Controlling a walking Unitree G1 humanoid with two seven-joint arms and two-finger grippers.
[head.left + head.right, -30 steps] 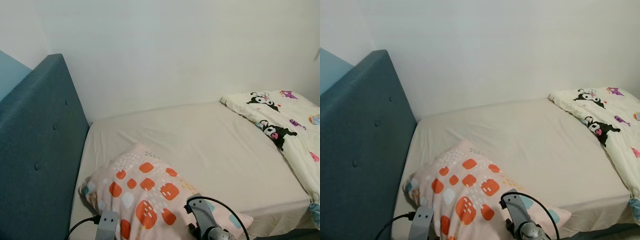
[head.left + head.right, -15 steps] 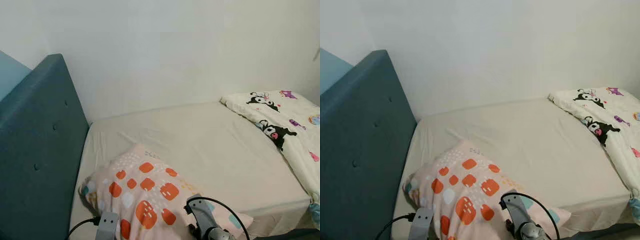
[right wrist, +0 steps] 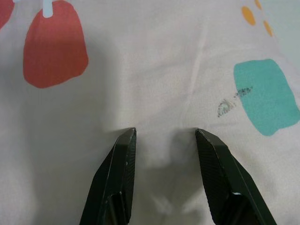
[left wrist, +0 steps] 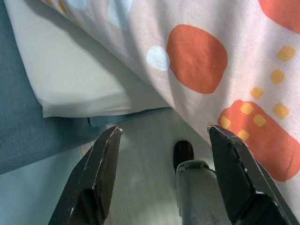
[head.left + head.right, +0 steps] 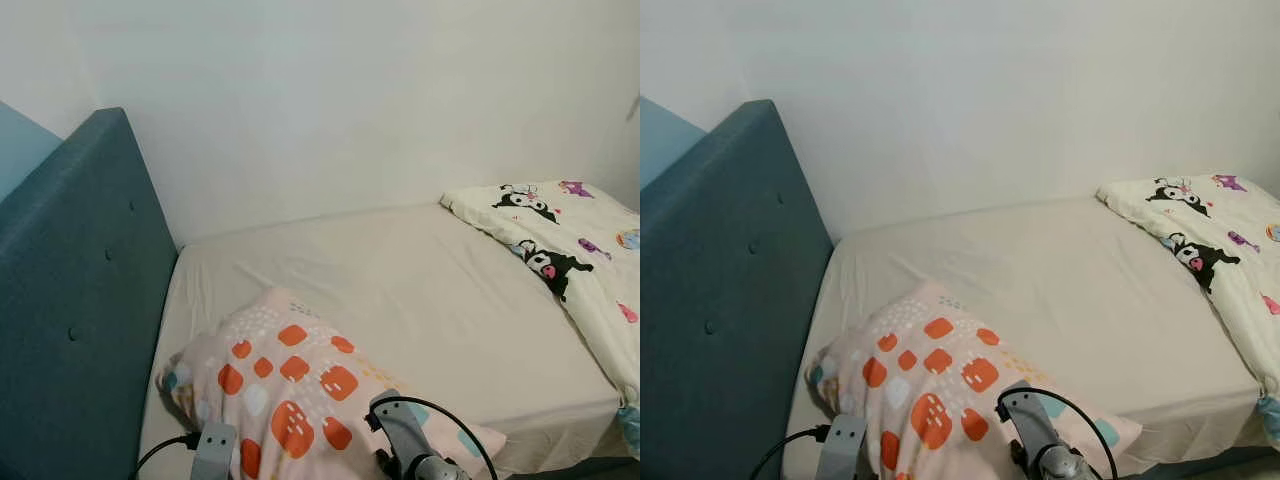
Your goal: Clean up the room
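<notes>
The pillow [image 5: 290, 385] lies on the bed [image 5: 420, 300] near the headboard [image 5: 80, 300], the right gripper [image 3: 164, 132] spread with fingertips seemingly pressing its cover, the left gripper [image 4: 164, 136] spread beside its overhanging edge.

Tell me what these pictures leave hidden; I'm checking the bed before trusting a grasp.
- Pillow: its near edge is covered by the arms and cut by the bottom edge of the eye views.
- Quilt: runs off the right edge.
- Right claw: whether its tips press the fabric is unclear in the right wrist view.
- Left claw: the floor beyond is blurred.
</notes>
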